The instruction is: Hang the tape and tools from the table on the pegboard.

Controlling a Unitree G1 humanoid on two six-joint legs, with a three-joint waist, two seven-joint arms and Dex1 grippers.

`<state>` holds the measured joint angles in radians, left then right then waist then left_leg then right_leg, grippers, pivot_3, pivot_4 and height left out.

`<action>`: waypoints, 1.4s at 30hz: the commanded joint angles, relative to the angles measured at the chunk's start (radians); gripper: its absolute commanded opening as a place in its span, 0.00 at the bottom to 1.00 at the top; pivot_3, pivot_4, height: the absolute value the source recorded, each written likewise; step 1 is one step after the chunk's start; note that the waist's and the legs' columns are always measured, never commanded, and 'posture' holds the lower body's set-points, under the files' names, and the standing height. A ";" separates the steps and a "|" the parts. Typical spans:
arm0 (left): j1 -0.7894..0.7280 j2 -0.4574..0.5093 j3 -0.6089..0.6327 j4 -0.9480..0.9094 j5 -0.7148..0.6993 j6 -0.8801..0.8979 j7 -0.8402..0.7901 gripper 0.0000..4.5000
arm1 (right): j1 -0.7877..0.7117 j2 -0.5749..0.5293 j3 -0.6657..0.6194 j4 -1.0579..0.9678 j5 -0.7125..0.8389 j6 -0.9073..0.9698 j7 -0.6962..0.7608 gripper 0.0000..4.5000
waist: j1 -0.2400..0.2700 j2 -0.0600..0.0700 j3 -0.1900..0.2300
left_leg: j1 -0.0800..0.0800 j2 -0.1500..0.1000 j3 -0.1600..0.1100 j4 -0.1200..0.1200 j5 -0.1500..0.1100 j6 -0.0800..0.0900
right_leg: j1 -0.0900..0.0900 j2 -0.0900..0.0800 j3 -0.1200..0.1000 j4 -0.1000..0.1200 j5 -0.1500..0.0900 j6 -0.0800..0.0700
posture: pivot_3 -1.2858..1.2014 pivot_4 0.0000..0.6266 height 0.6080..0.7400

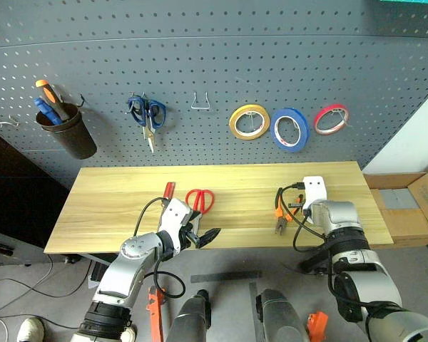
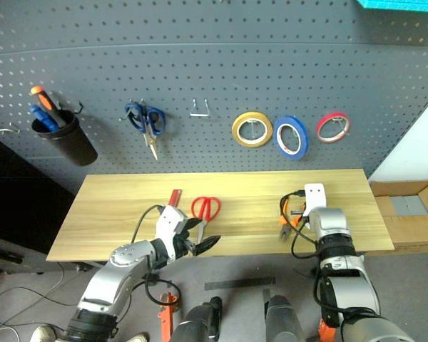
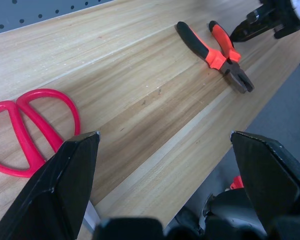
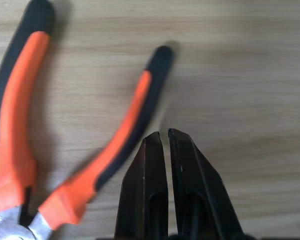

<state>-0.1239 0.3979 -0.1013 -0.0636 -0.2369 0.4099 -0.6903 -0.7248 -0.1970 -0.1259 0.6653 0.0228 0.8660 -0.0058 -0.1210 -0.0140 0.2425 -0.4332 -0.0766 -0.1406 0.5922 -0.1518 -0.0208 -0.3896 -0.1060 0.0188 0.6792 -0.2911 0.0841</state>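
Beside the pinched-shut, empty right hand [image 4: 164,135] lies one pair of orange-and-black-handled pliers [image 4: 65,150] on the light wooden bench [image 1: 114,206]; one pair of red-handled scissors [image 3: 30,125] lies near the wide-open left hand [image 3: 165,145].

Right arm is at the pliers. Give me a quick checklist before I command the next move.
1. Right gripper around a pliers handle: not ok; its jaws are shut on nothing, beside the nearer handle.
2. Pliers flat on the table, handles spread: ok.
3. Left gripper open and empty: ok.
4. Red-handled scissors on the table by the left gripper, not yet hung: ok, waiting.
5. Blue tape on the pegboard: ok, between the yellow and red rings.
6. Free hook for the pliers: ok, bare hook right of the blue-handled scissors.
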 commanded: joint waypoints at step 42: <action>0.003 -0.010 0.017 -0.048 -0.036 0.004 0.010 1.00 | -0.056 -0.240 0.476 -0.263 -0.013 -0.031 0.845 1.00 | 0.010 -0.007 0.026 | -0.002 0.001 0.000 -0.002 -0.002 -0.003 | 0.000 0.000 -0.001 -0.005 -0.001 -0.001 | 0.46 0.44 1.00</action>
<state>-0.1236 0.3879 -0.0968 -0.0868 -0.2654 0.4268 -0.6828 -0.7753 -0.4311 0.3402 0.4420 0.0169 0.8383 0.8240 -0.1109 -0.0207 0.2685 -0.4349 -0.0757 -0.1411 0.5904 -0.1542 -0.0242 -0.3901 -0.1063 0.0180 0.6737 -0.2916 0.0835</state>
